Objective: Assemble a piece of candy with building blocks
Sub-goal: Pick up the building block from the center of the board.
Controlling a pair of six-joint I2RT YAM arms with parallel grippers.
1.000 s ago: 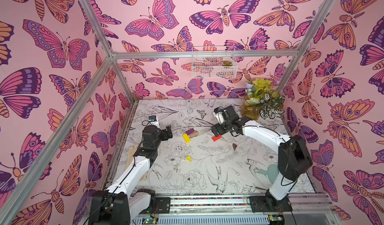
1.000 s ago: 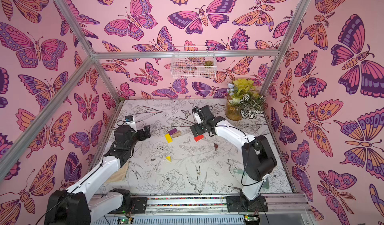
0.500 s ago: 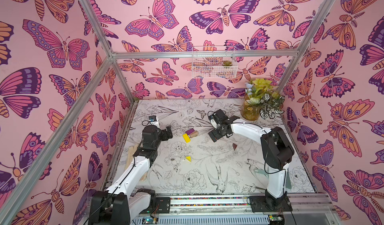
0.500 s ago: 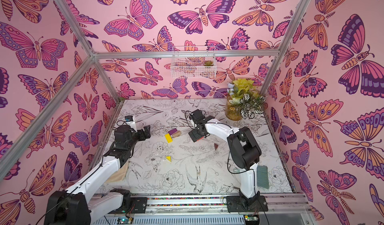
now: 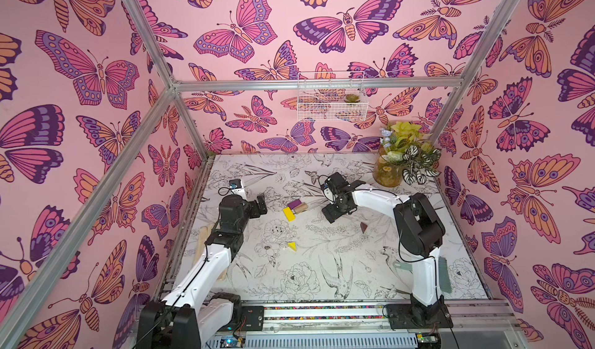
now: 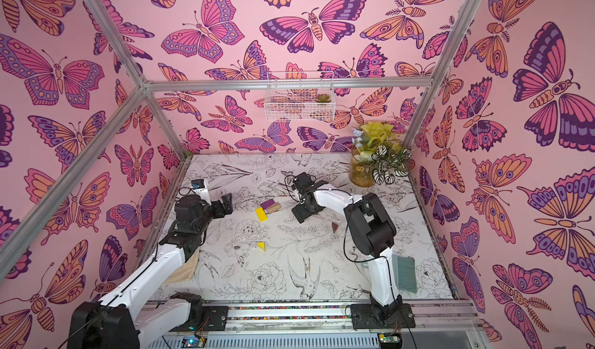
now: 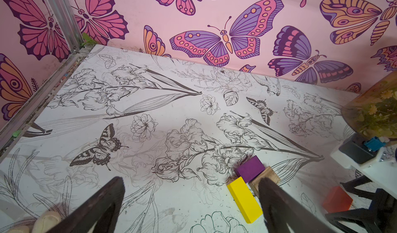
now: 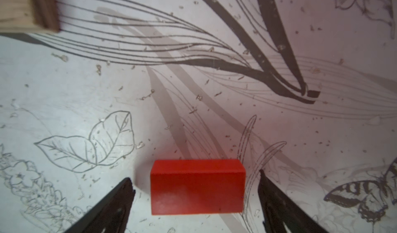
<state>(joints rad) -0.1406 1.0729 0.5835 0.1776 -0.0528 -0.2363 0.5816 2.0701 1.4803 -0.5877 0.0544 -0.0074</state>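
Six blocks lie loose on the table (image 5: pixel 322 276); the candy is not yet built. All places are taken from the purple block (image 5: pixel 294 204).

- Brush (image 5: pixel 444 273): much nearer the robot's base than the purple block and well to its right, partly hidden by the right arm (image 5: pixel 415 225).
- Yellow triangle (image 5: pixel 292 246): nearer than the purple block, well apart, alone.
- Brown triangle (image 5: pixel 363 227): nearer and to the right, well apart, alone.
- Yellow block (image 5: pixel 288 213): flat, against the purple block's near left corner.
- Wood block (image 5: pixel 301 208): touching the purple block's right side, slightly nearer.
- Red block (image 8: pixel 197 186): right of the purple block, apart from that cluster of three, flat on the table. It is hidden under the gripper in both top views.
- Right gripper (image 8: pixel 194 177): pointed down over the red block. Its fingers (image 8: pixel 111 204) are spread, one on each side of the block. A sliver of table shows between each tip and the block, so nothing is pinched.
- Left gripper (image 5: pixel 260 204): left of the purple block and apart from it. Its fingers (image 7: pixel 103 199) are spread wide and hold nothing.
- Vase (image 5: pixel 388 173): farther than the purple block and to the right, by the back corner.
- Basket (image 5: pixel 331 106): farthest, hung on the back wall.
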